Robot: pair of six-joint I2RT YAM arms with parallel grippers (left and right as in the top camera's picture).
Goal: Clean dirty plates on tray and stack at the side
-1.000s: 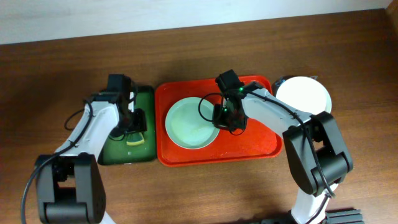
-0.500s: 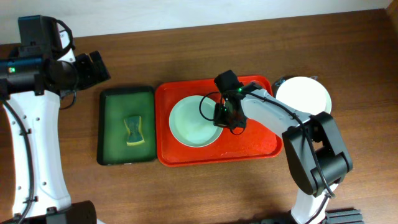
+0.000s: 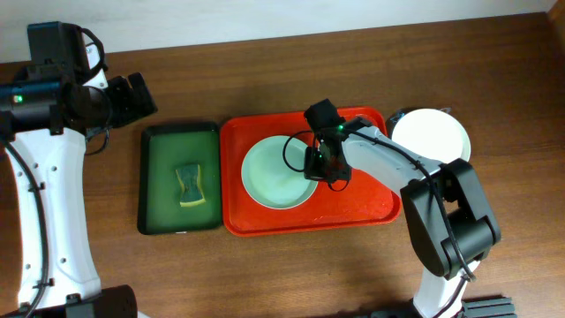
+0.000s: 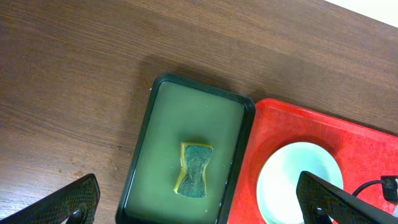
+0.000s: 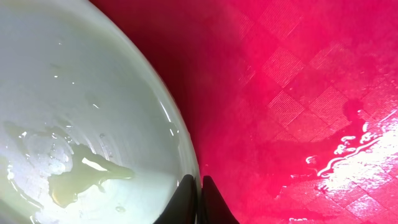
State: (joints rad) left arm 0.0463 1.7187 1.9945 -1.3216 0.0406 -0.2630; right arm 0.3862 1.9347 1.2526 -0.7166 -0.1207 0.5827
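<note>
Since a second ago the left arm has lifted off the green tray and swung back to the far left corner of the table, and the mint plate has slid slightly to the right; over the last half second nothing shifts. The left gripper hangs high above bare wood with its fingers spread wide apart, holding nothing, so the whole green tray lies uncovered, with the sponge resting on the bare floor near its middle, apart from every wall. That tray sits just beside the left rim of the red tray, long sides at right angles. The mint plate lies flat on the left-centre of the red tray, its left edge near the tray's left rim, with bare red floor open to its right and along the front. The right gripper is down at the plate's right edge. In the wrist view its two dark fingertips stand nearly together with the plate's rim running between them, so it seems pinched on that rim, though the tips are cut off at the bottom of the frame. A pale yellowish puddle lies inside the plate, and wet streaks glint on the tray floor beside it. The white plate rests on the table just beyond the red tray's far right corner; whether it touches the rim is unclear.
</note>
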